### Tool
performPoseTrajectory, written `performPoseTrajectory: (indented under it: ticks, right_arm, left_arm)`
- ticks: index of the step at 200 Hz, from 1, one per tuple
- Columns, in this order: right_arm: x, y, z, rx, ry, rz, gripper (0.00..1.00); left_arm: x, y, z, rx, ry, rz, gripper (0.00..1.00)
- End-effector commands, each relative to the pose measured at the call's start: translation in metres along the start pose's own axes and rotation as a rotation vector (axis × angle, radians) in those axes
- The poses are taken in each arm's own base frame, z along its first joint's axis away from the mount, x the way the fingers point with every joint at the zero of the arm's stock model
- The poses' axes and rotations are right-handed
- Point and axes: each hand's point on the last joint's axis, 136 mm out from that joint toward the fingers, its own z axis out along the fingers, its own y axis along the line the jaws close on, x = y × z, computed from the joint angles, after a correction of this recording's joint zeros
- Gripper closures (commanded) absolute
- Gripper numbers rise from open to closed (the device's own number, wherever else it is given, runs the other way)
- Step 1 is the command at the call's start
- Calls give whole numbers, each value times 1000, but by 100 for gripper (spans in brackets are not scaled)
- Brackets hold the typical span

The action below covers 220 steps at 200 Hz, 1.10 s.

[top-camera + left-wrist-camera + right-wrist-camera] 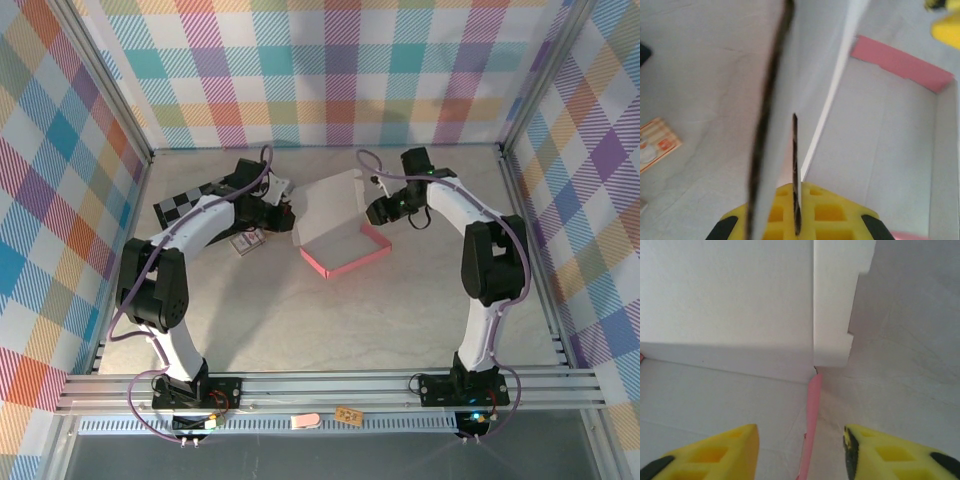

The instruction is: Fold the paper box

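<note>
The pale worktop (330,330) spans the frame. The paper box (345,245) sits at upper centre, its white flap raised. The left claw (284,214) is clenched on the box's left flap. The right claw (800,435) is released, straddling its pink wall.

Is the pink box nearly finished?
Only partly. The paper box has low pink walls standing. The left pincer is shut on its raised white flap. The right pincer is open, astride a pink wall. The flap isn't folded down yet.

A robot lab cell (plaid cloth walls (340,70), aluminium frame rails (330,385)).
</note>
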Motion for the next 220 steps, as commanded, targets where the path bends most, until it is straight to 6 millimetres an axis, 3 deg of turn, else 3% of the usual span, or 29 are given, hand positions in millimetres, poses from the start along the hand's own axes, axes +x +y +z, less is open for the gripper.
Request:
performPoseTrajectory:
  ticks: [1,38,66,90,114,186,220]
  right_arm:
    - [-13,24,-18,-107,-59,-98,46]
    - [-10,13,-9,-101,-52,-101,41]
    - [-23,0,-7,-158,-108,-55,39]
    - [-27,3,0,-250,-127,-26,39]
    - [-17,6,8,-285,-104,2,40]
    - [10,30,-1,-343,-85,47,52]
    - [7,37,3,-362,-69,44,61]
  left_arm:
    - [17,-17,-9,134,84,112,100]
    - [22,-17,-14,186,113,157,100]
    - [29,-15,-12,200,139,168,100]
    - [33,-9,-7,180,161,166,100]
    - [33,3,-5,139,171,157,100]
    - [23,20,4,76,155,127,100]
    - [16,22,4,63,137,118,100]
